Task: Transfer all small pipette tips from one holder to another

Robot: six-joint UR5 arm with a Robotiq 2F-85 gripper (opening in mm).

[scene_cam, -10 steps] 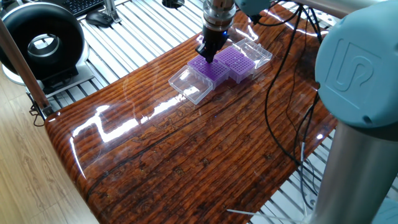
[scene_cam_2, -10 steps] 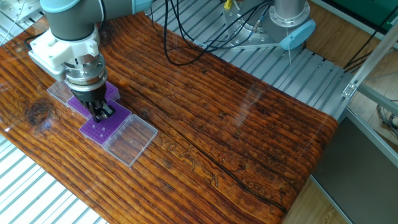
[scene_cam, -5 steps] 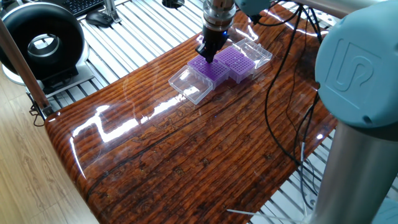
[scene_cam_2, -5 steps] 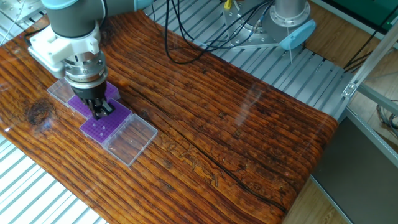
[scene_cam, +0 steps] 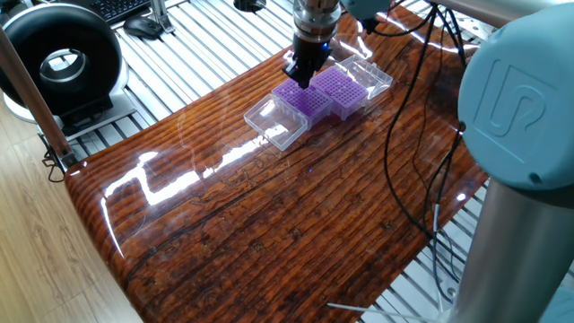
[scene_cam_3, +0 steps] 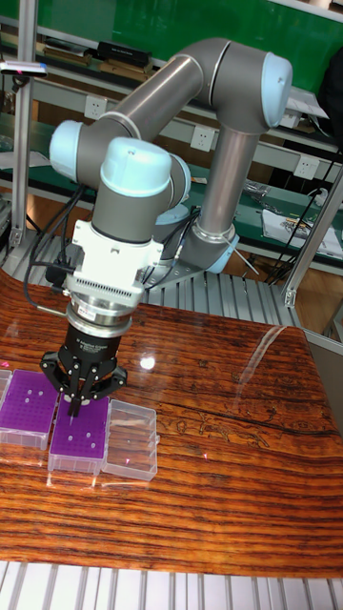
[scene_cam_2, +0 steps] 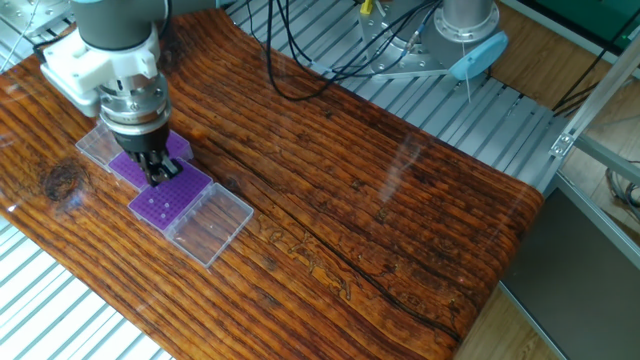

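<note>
I see bright, even overhead light in all three views. The glossy desk (scene_cam: 269, 206) throws white streaks of glare near its rounded front edge, and a small bright spot shows in the tall fixed view. Shadows are soft and faint. Focus is sharp enough, though fine detail stays grainy.

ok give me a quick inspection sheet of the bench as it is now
surface: glossy wooden table, glare streaks, dark crack
job's things: two purple racks side by side, clear lids open flat; tips too small to tell
clutter: nothing seen
pincer: pincer over the racks' junction; shut
cables: black cables draped across the table's edge
surroundings: slatted metal bench, black round device, second arm
</note>
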